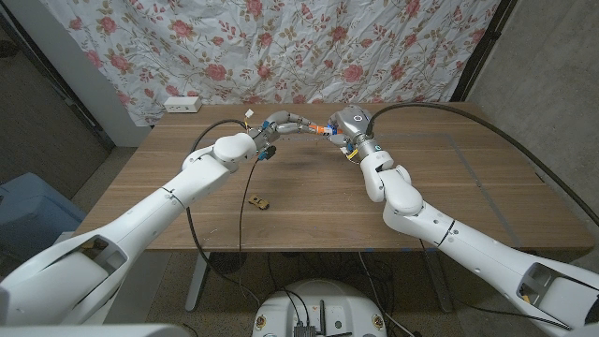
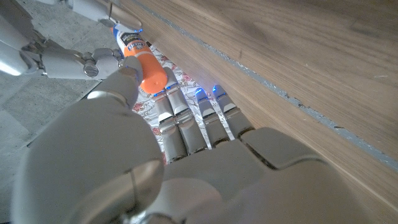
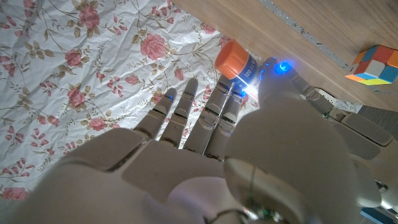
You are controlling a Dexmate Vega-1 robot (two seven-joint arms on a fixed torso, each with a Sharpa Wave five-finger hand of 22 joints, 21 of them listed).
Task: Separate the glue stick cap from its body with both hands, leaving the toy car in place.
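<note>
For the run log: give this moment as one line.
glue stick: held aloft between both hands, orange cap on | left hand: at cap end | right hand: on body | toy car: on table, untouched

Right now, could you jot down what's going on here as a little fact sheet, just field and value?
Left hand: pinches the orange cap
Right hand: holds the glue stick by its body
Glue stick: lifted above the wooden table, cap apparently still on
Toy car: on the table, nearer the robot, untouched
Backdrop: floral cloth
</note>
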